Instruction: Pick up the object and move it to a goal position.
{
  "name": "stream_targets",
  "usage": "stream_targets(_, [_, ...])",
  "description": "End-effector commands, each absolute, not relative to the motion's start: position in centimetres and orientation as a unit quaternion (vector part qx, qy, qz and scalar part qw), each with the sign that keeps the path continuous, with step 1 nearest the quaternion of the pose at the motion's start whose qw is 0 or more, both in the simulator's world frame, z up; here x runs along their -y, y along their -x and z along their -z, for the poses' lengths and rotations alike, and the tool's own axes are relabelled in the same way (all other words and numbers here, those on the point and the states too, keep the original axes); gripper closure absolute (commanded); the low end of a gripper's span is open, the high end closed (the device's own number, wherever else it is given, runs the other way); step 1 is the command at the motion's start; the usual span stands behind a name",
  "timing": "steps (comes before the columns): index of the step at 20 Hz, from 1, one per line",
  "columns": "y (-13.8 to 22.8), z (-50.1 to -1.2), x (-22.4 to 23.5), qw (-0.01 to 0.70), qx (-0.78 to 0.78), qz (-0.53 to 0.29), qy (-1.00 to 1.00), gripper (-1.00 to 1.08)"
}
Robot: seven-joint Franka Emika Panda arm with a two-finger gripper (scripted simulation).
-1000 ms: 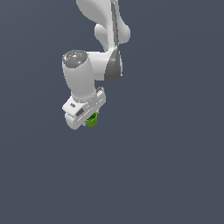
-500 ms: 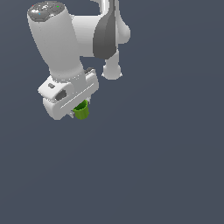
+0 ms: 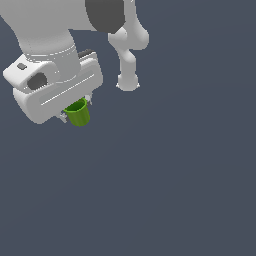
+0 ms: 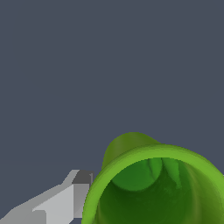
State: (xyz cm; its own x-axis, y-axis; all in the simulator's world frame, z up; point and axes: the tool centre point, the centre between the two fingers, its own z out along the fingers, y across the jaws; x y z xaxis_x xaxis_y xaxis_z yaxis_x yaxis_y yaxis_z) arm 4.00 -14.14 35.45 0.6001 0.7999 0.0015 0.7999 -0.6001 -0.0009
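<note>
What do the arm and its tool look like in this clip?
The arm is glossy white with rounded links and a dark grey joint band. The tool has a boxy white body with a dark oval recess. In the wrist view, one finger is angular, light grey, with a darker tip. No cables or markings show.

A bare simulated scene — a flat, featureless slate-grey backdrop with no furniture or walls.

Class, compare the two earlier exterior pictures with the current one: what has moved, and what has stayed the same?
The gripper and its green cup have shifted toward the exterior view's left and slightly up, and look much larger, so they probably came nearer the camera. The cup stays held under the gripper, open end toward the wrist. The plain dark background is unchanged.
</note>
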Motion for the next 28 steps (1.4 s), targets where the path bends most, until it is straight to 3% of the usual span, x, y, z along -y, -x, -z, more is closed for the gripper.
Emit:
stream_targets(1, [-4.4,-37.2,14.5,0.0,0.447,0.001,0.895,1.08])
stream_targets(14, [-6.3,-43.4,16.0,0.0,0.447,0.0,0.895,1.08])
stream_targets(28, [-7.1,-45.5,16.5,0.0,0.447,0.0,0.895,1.08])
